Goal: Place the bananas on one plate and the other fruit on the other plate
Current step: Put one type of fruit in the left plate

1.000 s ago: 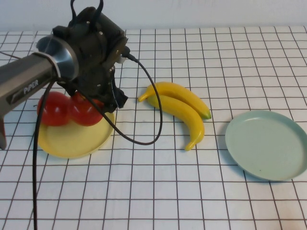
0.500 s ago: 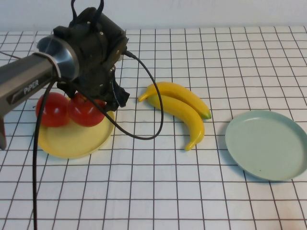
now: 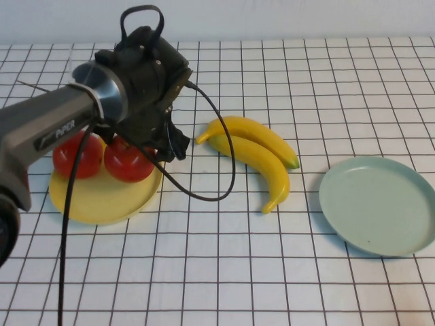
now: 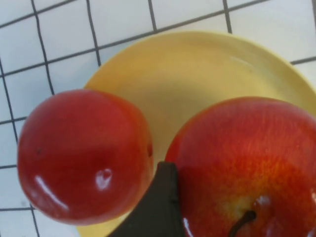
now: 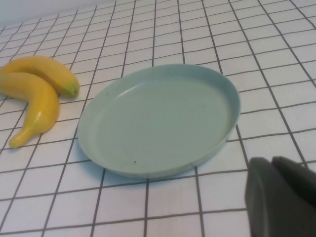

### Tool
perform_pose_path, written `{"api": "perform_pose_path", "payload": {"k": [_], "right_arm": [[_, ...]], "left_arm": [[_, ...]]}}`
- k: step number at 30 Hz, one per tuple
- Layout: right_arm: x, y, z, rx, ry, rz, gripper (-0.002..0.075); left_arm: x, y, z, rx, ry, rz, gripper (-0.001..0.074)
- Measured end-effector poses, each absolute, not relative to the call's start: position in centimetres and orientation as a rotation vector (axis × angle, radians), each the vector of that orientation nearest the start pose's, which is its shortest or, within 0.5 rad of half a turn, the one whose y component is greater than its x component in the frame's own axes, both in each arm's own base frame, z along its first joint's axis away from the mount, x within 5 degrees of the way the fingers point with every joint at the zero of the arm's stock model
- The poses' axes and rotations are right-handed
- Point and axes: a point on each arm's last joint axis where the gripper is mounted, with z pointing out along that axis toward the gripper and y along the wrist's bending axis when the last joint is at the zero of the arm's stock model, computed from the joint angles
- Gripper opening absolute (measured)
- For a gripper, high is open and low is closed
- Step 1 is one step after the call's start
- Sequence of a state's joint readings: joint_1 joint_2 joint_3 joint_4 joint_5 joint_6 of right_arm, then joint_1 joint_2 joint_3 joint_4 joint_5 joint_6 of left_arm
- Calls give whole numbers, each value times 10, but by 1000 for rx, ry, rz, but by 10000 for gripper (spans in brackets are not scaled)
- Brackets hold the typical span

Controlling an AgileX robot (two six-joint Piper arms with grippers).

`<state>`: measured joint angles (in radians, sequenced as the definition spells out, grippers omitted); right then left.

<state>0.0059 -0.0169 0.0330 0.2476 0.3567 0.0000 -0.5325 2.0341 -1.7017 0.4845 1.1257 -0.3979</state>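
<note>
Two red apples sit on the yellow plate (image 3: 102,202) at the left. My left gripper (image 3: 151,139) is low over that plate, open over the right-hand apple (image 3: 129,163), whose stem shows in the left wrist view (image 4: 247,158). One finger (image 4: 158,202) stands between it and the other apple (image 3: 76,156), (image 4: 84,153). Two yellow bananas (image 3: 262,139), (image 3: 266,171) lie together on the table in the middle. The pale blue-green plate (image 3: 380,204) is empty at the right. My right gripper (image 5: 270,160) is shut and empty, near that plate's (image 5: 163,118) rim, out of the high view.
The table is a white cloth with a black grid. The left arm's black cable (image 3: 228,170) loops down onto the table between the yellow plate and the bananas. The bananas also show in the right wrist view (image 5: 39,89), beside the blue-green plate.
My left arm has shifted right and turned over the yellow plate. The right-hand apple has slid a little to the right with it. The bananas and the blue-green plate have not moved.
</note>
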Motion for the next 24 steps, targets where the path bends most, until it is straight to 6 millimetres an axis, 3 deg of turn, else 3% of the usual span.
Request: {"api": "perform_pose_path", "payload": {"k": [6, 11, 19, 24], "right_arm": [[53, 8, 172, 150, 1846, 245, -17], [53, 8, 172, 150, 1846, 245, -17], [53, 8, 172, 150, 1846, 245, -17], [53, 8, 172, 150, 1846, 245, -17]], "left_arm": [[373, -209, 231, 381, 2588, 603, 669], [359, -229, 237, 362, 2468, 712, 667], [356, -225, 245, 316, 2468, 690, 667], [356, -217, 250, 377, 2550, 613, 667]]}}
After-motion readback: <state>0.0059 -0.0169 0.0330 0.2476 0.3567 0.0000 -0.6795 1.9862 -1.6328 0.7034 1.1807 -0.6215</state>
